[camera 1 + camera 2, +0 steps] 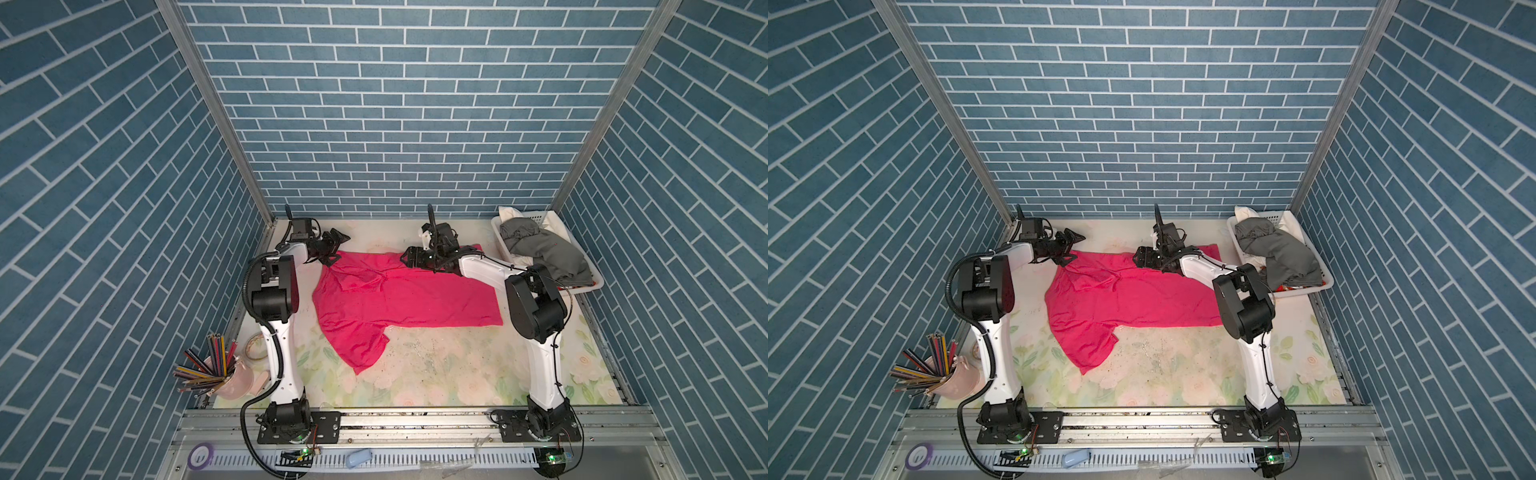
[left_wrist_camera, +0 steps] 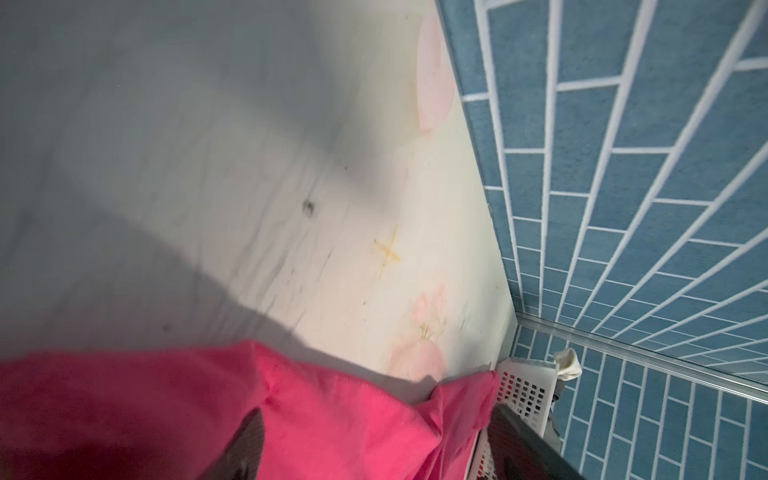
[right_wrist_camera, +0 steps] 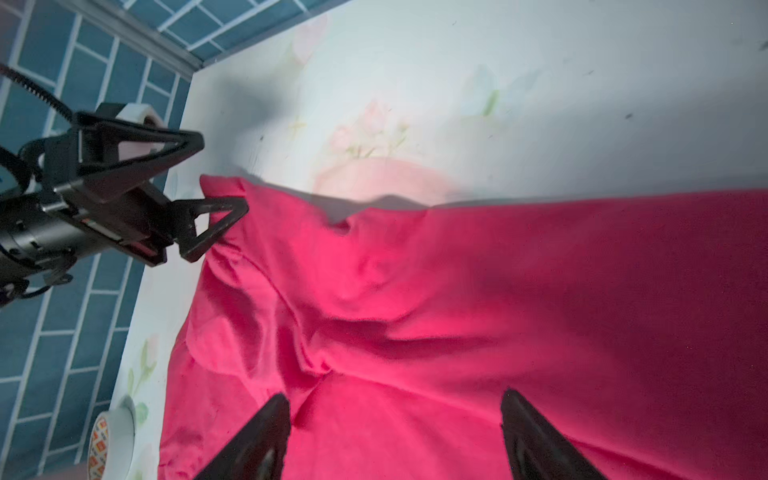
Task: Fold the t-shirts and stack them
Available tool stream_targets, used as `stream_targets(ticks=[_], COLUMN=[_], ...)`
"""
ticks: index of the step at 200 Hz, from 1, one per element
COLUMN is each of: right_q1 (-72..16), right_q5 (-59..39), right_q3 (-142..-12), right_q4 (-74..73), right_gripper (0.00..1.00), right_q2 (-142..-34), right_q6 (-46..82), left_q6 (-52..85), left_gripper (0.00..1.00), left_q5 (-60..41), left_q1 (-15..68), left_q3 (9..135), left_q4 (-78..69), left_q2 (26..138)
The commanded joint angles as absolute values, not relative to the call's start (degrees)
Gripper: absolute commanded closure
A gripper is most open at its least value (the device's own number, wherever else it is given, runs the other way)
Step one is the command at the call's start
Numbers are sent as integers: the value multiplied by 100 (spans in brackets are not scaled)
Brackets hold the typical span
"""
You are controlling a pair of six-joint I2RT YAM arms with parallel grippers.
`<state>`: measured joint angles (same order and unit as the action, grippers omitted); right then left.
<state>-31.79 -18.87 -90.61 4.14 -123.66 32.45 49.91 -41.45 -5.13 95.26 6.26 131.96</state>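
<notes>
In both top views the pink t-shirt (image 1: 399,295) (image 1: 1133,295) lies spread and wrinkled across the middle of the flowered table (image 1: 436,374) (image 1: 1183,374), with one sleeve hanging toward the lower left of the frame. The left claw (image 1: 340,249) (image 1: 1076,249) is at the upper left corner of this shirt. The right claw (image 1: 405,257) (image 1: 1139,257) is over its upper edge, near the centre. At the upper right stands a white basket (image 1: 582,289) (image 1: 1304,293) with a crumpled grey t-shirt (image 1: 540,249) (image 1: 1279,249) in it and a white garment (image 1: 509,212) (image 1: 1244,212) behind that. A cup of pencils (image 1: 232,378) stands at the lower left. In the left wrist view the left claw (image 2: 378,409) has its two dark fingers far apart above the pink t-shirt (image 2: 340,415), and the basket (image 2: 528,386) is just beyond the shirt's far edge. In the right wrist view the right claw (image 3: 395,395) is wide open over the pink t-shirt (image 3: 498,311) and grips nothing. The same view shows the left claw (image 3: 224,174) also wide open and holding nothing. One of its fingers (image 3: 216,224) is at the shirt's corner, but I cannot tell if it touches the cloth. A roll of tape (image 3: 116,436) lies beside the shirt.
</notes>
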Motion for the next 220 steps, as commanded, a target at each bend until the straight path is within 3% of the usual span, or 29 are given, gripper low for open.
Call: stream_targets(ticks=[1, 75, 117, 143, 172, 220], right_q1=[-3097, -2812, -2777, -2817, -2887, -3175], right_q5=[-2357, -2409, -2623, -2616, -2670, -2858], right_q3=[-9288, -9514, -9511, -9308, -9025, -8770], right_q4=[353, 383, 360, 254, 178, -46], right_gripper=[19, 18, 12, 11, 10, 5], right_q2=[-12843, -13361, -13085, -12694, -12319, -11998], right_q6=[3041, 2910, 2787, 2842, 2885, 2906], left_q6=[4734, 4121, 3773, 3447, 3248, 3298], left_gripper=[13, 13, 13, 14, 14, 14], left_q5=[-3920, -3528, -3332, -2566, -2496, -3054], left_q1=[-557, -636, -545, -421, -514, -440], left_q3=[9774, 11356, 11036, 9738, 7796, 6152], left_q4=[933, 2038, 2361, 2564, 2407, 1957], left_q2=[13662, 14613, 13412, 11888, 10455, 9748])
